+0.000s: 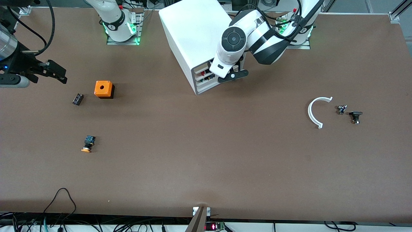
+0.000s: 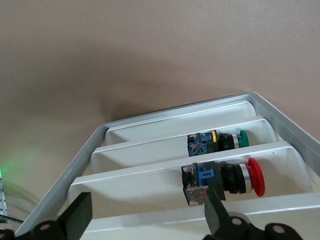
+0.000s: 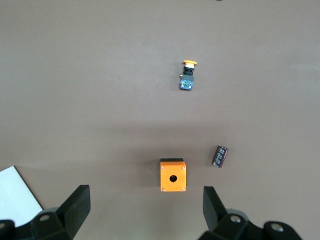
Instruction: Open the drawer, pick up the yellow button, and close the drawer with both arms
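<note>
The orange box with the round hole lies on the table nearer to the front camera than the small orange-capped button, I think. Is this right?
Not quite. In the front view the orange box lies farther from the front camera than the button, not nearer. The rest holds: it is on the table and has a round hole in its top.

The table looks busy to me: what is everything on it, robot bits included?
Drawer cabinet: one, white, mid-table by the arms' bases; drawers hold a green-capped button and a red-capped button.
Button: one, orange-yellow cap, black body, toward the right arm's end, nearer the front camera than the box.
Box: one, orange, round hole on top.
Flat component: one, black, beside the box.
Curved piece: one, white, toward the left arm's end.
Small parts: two, dark, beside the curved piece.
Left gripper: open, at the drawers.
Right gripper: open, over the box.
</note>
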Robot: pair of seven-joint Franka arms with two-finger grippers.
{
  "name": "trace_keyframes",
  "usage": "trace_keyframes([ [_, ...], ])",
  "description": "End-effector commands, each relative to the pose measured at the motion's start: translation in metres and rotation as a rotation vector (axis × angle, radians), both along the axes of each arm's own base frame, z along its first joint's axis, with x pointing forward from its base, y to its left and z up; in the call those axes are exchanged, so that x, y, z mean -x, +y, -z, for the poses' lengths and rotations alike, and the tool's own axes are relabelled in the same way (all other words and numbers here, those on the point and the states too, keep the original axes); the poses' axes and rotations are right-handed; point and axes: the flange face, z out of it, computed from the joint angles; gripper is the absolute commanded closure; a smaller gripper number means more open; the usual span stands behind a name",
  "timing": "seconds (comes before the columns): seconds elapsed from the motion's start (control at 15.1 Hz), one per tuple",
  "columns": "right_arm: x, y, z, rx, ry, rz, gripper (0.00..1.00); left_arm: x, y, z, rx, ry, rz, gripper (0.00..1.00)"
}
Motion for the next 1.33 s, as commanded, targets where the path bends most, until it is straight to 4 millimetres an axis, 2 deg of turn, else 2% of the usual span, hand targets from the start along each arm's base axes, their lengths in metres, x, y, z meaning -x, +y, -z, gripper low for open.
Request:
trace_keyframes([
  [0.0,0.011,-0.018,-0.009,-0.021,0.039,-0.032,0.0,0.012,-0.002,-0.006,0.004,0.014,0.02,0.01],
  [0.2,0.034,-0.041,-0.035,-0.077,0.035,0.001,0.0,0.0,0.003,-0.022,0.019,-0.023,0.015,0.01],
  [0.33,0.037,-0.038,-0.039,-0.064,0.037,-0.006,0.0,-0.021,0.014,-0.046,0.054,-0.058,0.039,0.01],
  [0.6,0.044,-0.041,-0.048,-0.029,0.028,-0.058,0.0,-0.077,0.083,-0.083,0.033,-0.1,0.128,0.01],
  [0.93,0.039,-0.038,-0.043,-0.029,0.023,-0.083,0.0,-0.13,0.162,-0.131,0.032,-0.159,0.273,0.01],
  [1.13,0.034,-0.039,-0.038,-0.027,0.033,-0.078,0.0,-0.147,0.212,-0.162,0.047,-0.231,0.422,0.01],
  [1.26,0.032,-0.039,-0.041,-0.025,0.007,-0.071,0.0,-0.156,0.261,-0.174,0.036,-0.25,0.462,0.01],
])
